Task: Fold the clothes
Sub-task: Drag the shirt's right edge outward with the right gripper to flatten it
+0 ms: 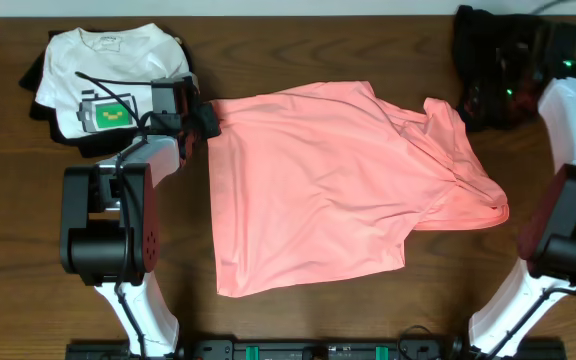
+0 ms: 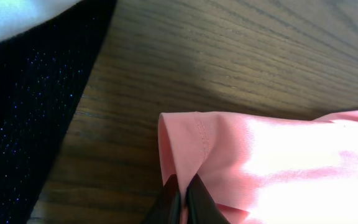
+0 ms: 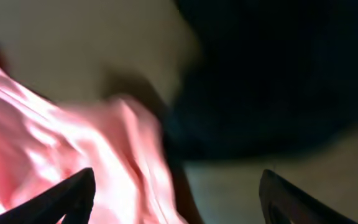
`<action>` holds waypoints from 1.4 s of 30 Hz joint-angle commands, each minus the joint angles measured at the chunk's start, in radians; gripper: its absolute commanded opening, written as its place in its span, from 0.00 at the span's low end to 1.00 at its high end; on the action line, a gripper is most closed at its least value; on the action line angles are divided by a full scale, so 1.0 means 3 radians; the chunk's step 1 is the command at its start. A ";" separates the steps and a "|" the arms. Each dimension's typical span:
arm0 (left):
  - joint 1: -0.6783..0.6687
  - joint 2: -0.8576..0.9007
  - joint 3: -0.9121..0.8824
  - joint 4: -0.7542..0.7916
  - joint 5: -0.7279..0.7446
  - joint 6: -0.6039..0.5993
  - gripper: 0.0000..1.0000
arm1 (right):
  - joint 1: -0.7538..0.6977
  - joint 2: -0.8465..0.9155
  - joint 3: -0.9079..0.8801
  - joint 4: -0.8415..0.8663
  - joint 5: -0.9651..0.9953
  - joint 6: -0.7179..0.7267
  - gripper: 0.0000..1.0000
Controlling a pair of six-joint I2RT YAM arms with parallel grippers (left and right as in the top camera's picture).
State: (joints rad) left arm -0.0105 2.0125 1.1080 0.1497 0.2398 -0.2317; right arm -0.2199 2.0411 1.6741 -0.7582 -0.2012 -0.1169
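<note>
The salmon-pink T-shirt (image 1: 308, 190) lies spread on the wooden table, its right side bunched into a rumpled fold (image 1: 463, 190). My left gripper (image 1: 206, 118) is at the shirt's upper left corner. In the left wrist view it (image 2: 183, 185) is shut on the hemmed pink edge (image 2: 185, 140). My right gripper (image 1: 473, 105) hovers by the shirt's upper right corner. In the blurred right wrist view it (image 3: 178, 177) stands wide open. Pink cloth (image 3: 55, 143) lies under its left finger, and nothing is held between the two.
A white T-shirt with a green graphic (image 1: 108, 70) lies on black clothes (image 1: 43, 85) at the back left, close to my left gripper. A dark pile of clothes (image 1: 493, 50) sits at the back right beside my right gripper.
</note>
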 commanded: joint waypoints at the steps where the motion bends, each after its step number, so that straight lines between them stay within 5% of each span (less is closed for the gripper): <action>1: -0.0006 -0.0107 0.0072 0.0001 -0.0019 0.0053 0.06 | 0.0186 0.0070 0.0042 0.0197 -0.0201 -0.0254 0.81; 11: -0.0008 -0.0107 0.0072 -0.0112 -0.0018 0.0027 0.06 | 0.0388 0.0642 0.0042 0.0515 -0.0206 -0.0252 0.66; 22: -0.0008 -0.0107 0.0072 -0.0165 -0.0018 0.0025 0.06 | 0.0350 0.0796 0.0042 0.0704 -0.0206 -0.0252 0.64; 23: -0.0008 -0.0107 0.0072 -0.0169 -0.0018 0.0027 0.06 | 0.0350 0.0796 0.0042 0.0706 -0.0206 -0.0252 0.61; 26: -0.0008 -0.0107 0.0072 -0.0186 -0.0018 0.0027 0.06 | 0.0348 0.0796 0.0046 0.0724 -0.0205 -0.0251 0.17; 29: -0.0008 -0.0107 0.0072 -0.0197 -0.0018 0.0027 0.06 | 0.0336 0.0795 0.0094 0.0706 -0.0206 -0.0249 0.07; 42: -0.0008 -0.0107 0.0072 -0.0211 -0.0018 0.0027 0.06 | 0.0184 0.0736 0.0928 0.0094 -0.0167 -0.0234 0.05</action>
State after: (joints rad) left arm -0.0105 2.0121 1.1080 0.0921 0.2394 -0.2321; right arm -0.1440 2.2734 1.8927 -0.7082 -0.2539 -0.1883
